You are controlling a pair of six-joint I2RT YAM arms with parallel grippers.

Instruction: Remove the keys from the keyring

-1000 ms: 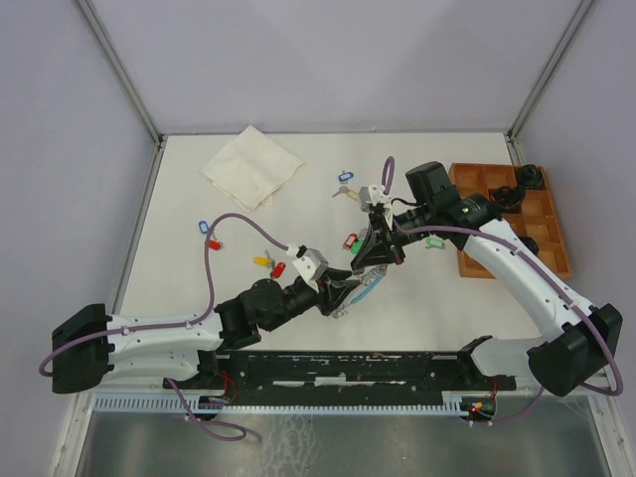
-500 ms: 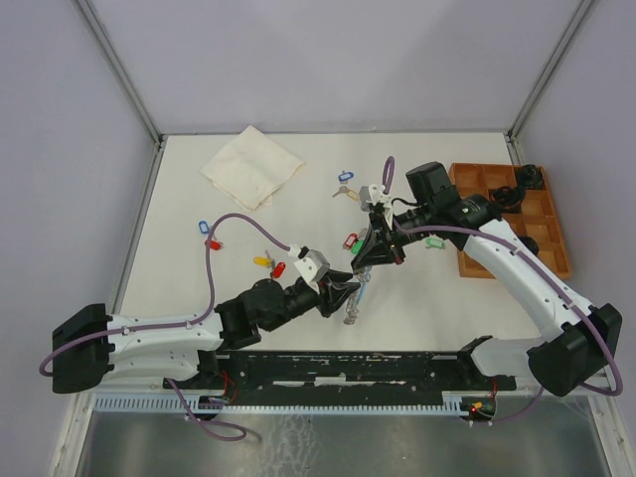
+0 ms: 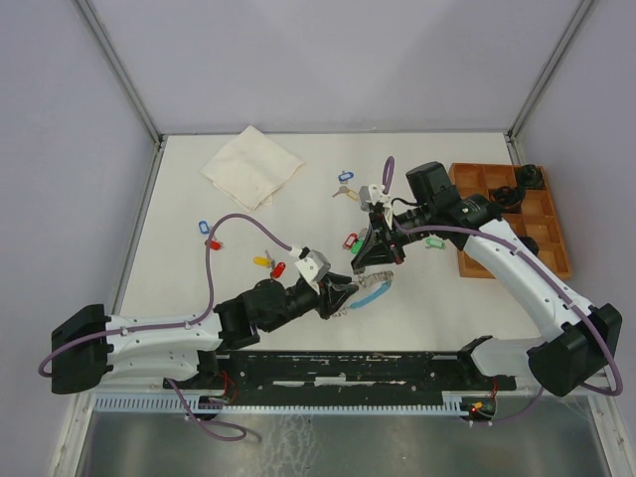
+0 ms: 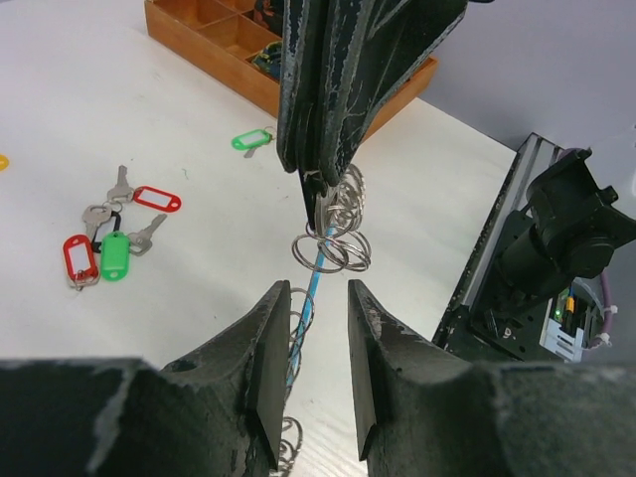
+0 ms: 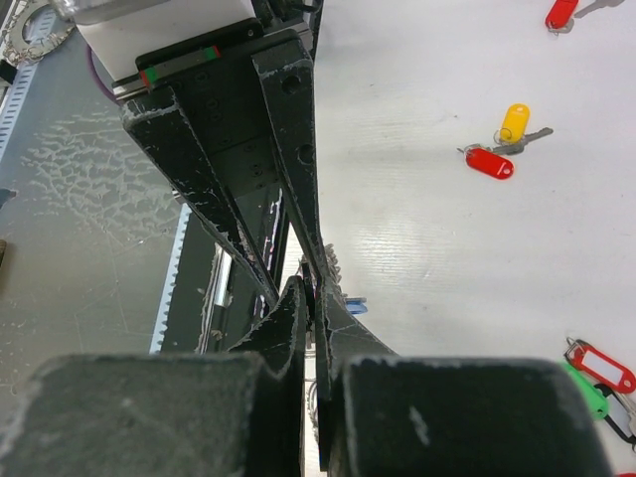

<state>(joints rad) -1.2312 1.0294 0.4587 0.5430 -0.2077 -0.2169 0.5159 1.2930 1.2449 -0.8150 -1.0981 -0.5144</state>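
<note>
Several keys (image 4: 97,215) with red, green, yellow and blue tags already lie loose on the tabletop (image 3: 179,199), scattered between the cloth (image 3: 251,167) at upper left and the wooden tray (image 3: 467,270) at right. That suggests the task is well along.

The keyring (image 4: 316,273) hangs off the surface in the middle of the overhead view, strung between the two arms. The right end effector (image 4: 316,189) comes down from the top of the left wrist view and is clenched tight on the upper end of the loop. Below its tips the light-blue band drops away, with a bunch of small split rings (image 4: 343,253) gathered around it.

The left end effector (image 4: 318,290) sits at the bottom of that view with its fingers partly parted. They straddle the band and chain rather than visibly pinching them, though the chain runs on deeper between the fingers, where contact is hard to judge.

No key can be made out on the loop itself, and whether one hangs hidden behind the fingers cannot be told.

The step in hand looks like working along the suspended loop for whatever is left on it. The next move likely calls for the left fingers to close on one ring or key and draw it toward the loop's opening, while the right grip anchors the other end against the pull.
</note>
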